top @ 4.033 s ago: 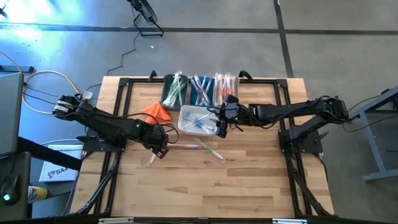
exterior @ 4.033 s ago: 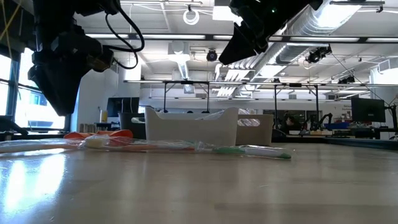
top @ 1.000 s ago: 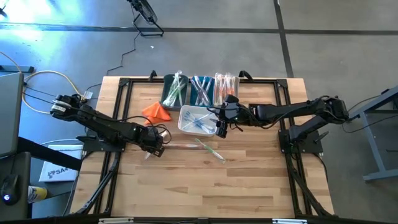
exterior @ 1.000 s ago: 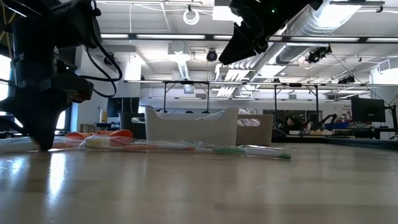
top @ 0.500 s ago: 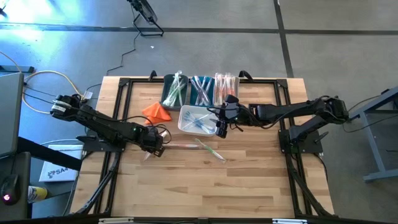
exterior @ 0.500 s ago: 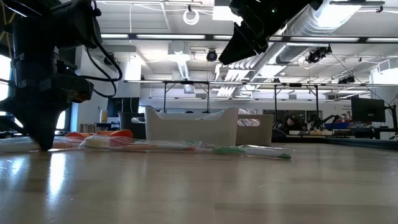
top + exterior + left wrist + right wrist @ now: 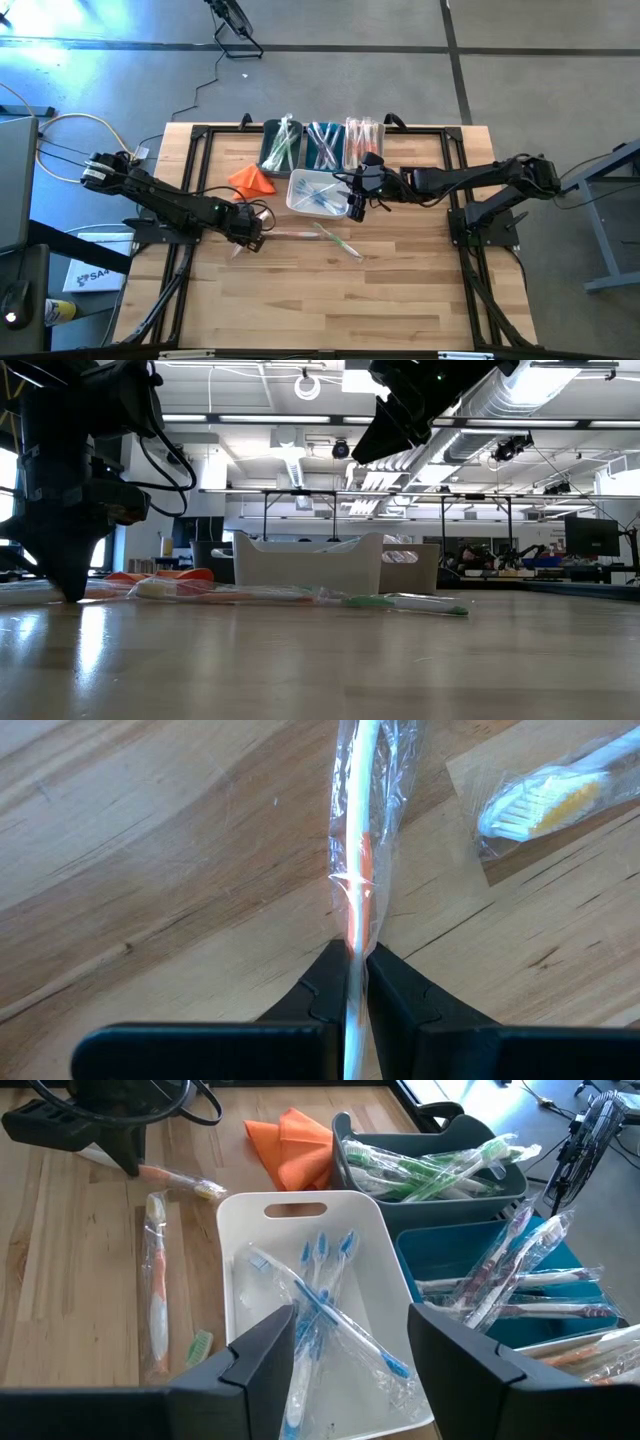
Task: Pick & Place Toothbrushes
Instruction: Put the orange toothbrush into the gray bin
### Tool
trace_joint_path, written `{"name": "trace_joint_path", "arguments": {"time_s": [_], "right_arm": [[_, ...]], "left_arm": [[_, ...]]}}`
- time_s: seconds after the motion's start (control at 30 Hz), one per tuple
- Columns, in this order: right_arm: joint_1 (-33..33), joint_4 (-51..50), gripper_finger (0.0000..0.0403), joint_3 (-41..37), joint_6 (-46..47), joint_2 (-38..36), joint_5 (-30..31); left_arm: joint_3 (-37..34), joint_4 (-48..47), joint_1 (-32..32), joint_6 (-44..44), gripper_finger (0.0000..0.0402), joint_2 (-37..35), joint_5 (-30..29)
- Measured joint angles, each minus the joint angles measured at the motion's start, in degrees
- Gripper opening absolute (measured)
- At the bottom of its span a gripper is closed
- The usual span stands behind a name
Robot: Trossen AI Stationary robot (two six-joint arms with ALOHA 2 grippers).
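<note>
- Left gripper (image 7: 356, 952): down at the wooden table (image 7: 300, 290), its two dark fingers (image 7: 322, 982) pinched almost shut on a thin orange-handled toothbrush in a clear plastic wrapper (image 7: 362, 840); in the low view its tip (image 7: 72, 592) meets the tabletop.
- The gripped orange-handled toothbrush lies flat on the wood and runs straight out ahead of the left gripper's jaws; in the high view it shows as a short pale piece on either side of that gripper (image 7: 252, 240).
- Just beside it, a second wrapped toothbrush with a yellow-and-white bristle head (image 7: 540, 805) lies on the table, apart from the fingers.
- Farther on, a green-handled toothbrush in a clear wrapper (image 7: 337, 241) lies loose on the wood.
- An orange folded cloth (image 7: 252, 179) rests on the table beyond the left gripper.
- Right gripper (image 7: 350, 1342): hovering with jaws spread wide and holding nothing, directly over a white rectangular plastic bin (image 7: 240, 1230).
- Inside that bin, below the right gripper, lie blue-and-white toothbrushes in clear wrappers (image 7: 325, 1295).
- Beyond the white bin stand three further bins side by side: a dark green bin (image 7: 270, 130) with green toothbrushes (image 7: 430, 1168), a blue bin (image 7: 420, 1252) with purple-and-white ones (image 7: 323, 143), and a bin of orange-pink ones (image 7: 360, 140) at the end.
</note>
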Motion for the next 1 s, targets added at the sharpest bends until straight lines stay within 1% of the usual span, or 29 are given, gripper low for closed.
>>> {"name": "trace_joint_path", "arguments": {"time_s": [0.57,0.8,1.0], "right_arm": [[0.00,0.00,0.0188,0.01,-0.09,0.00,0.00],[0.00,0.20,0.0188,-0.01,-0.24,0.00,0.00],[0.00,1.20,0.0188,-0.01,-0.24,0.00,0.00]], "left_arm": [[0.00,-0.11,0.00,0.35,0.0020,0.02,0.17],[-0.02,-0.15,0.00,2.99,0.0020,0.02,1.03],[-0.02,-0.15,0.00,3.23,0.0020,0.02,1.11]]}}
